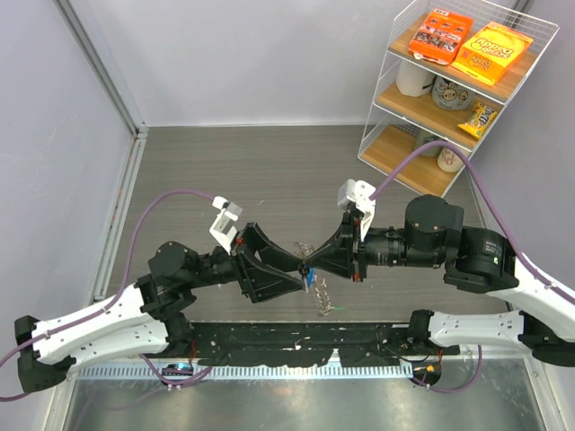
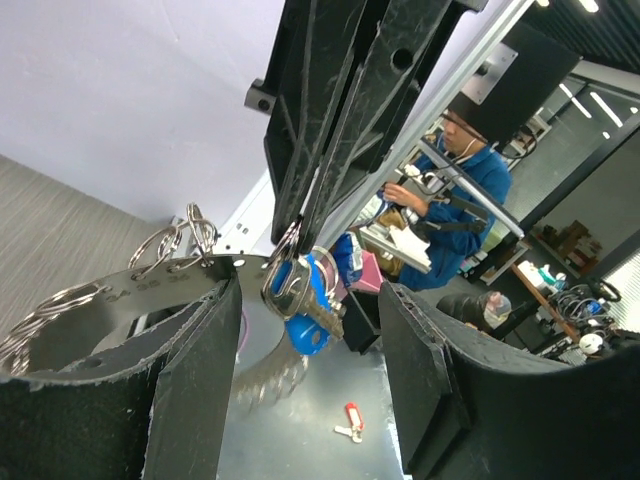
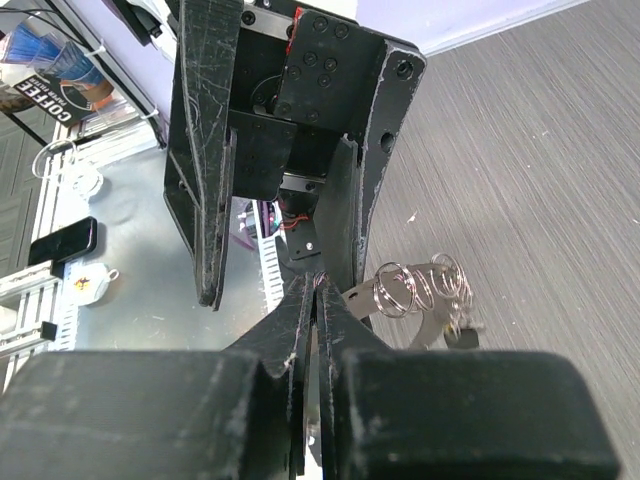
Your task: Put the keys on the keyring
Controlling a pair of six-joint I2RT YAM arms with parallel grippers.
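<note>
My right gripper point(image 1: 311, 264) point(image 3: 318, 288) is shut on the keyring point(image 3: 400, 297), a curved metal band point(image 2: 140, 292) strung with several split rings point(image 3: 440, 283). Two blue-headed keys point(image 2: 303, 300) point(image 1: 309, 280) hang from a ring at its pinched tips. More split rings point(image 1: 322, 301) dangle lower. My left gripper point(image 1: 302, 269) point(image 2: 310, 290) faces it tip to tip and is open. Its fingers point(image 2: 195, 380) stand on either side of the blue keys without touching them. A red-tagged key point(image 2: 350, 420) lies on the metal bench below.
A white wire shelf point(image 1: 388, 85) with snack boxes and mugs stands at the back right. A metal rail point(image 1: 126, 171) runs along the left wall. A person in blue point(image 2: 475, 190) sits in the background. A phone point(image 3: 62, 243) lies on the bench.
</note>
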